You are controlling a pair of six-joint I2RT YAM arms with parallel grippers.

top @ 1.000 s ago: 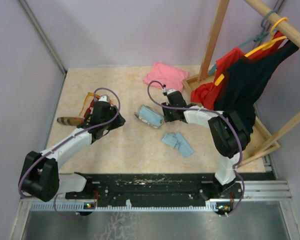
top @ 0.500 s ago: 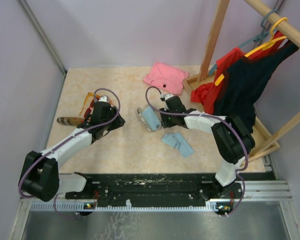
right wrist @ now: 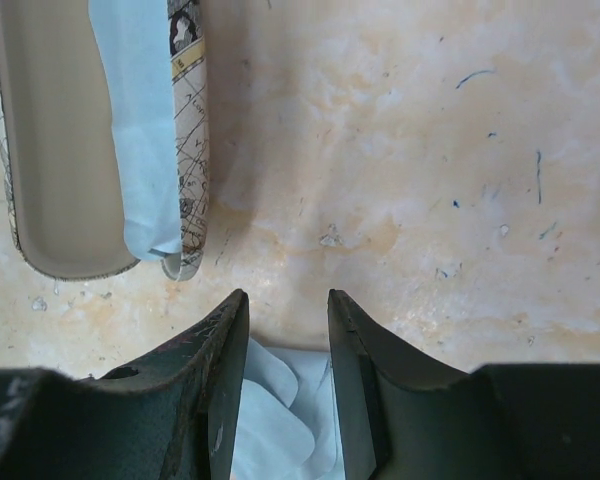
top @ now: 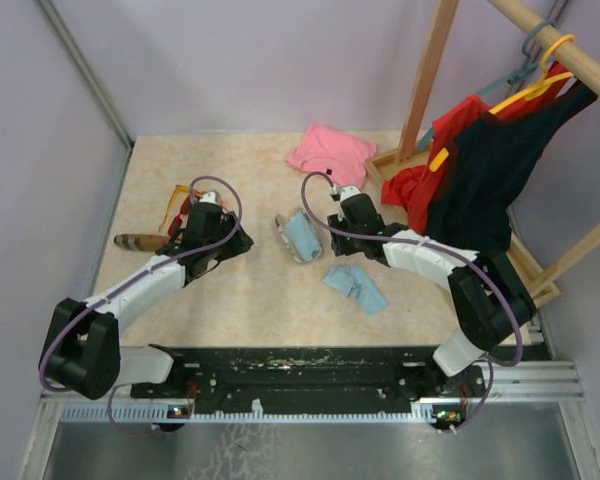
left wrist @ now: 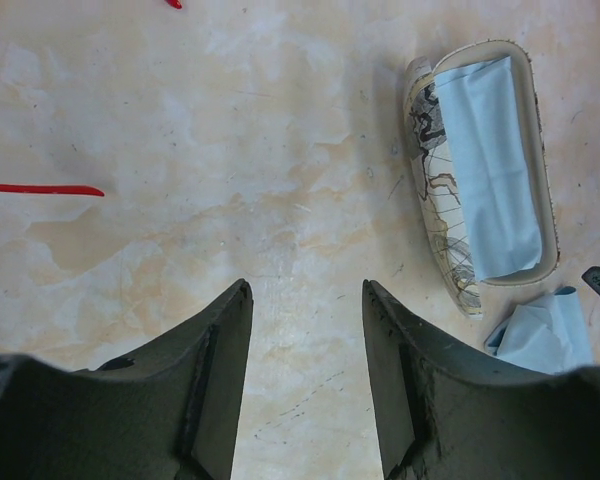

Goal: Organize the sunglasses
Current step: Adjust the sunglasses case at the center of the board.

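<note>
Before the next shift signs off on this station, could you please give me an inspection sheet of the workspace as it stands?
Surface: beige marbled tabletop.
Job's things: orange-amber framed sunglasses and red framed sunglasses lie at far left, outside any case.
Clutter: open map-patterned glasses case holding light blue cloth; second light blue cloth loose; brown oblong case; pink folded fabric.
Grippers: left gripper open, empty; right gripper open, empty.
Cables: purple cable loop by each gripper.
Surroundings: wooden clothes rack with red and dark garments; lilac walls.
</note>
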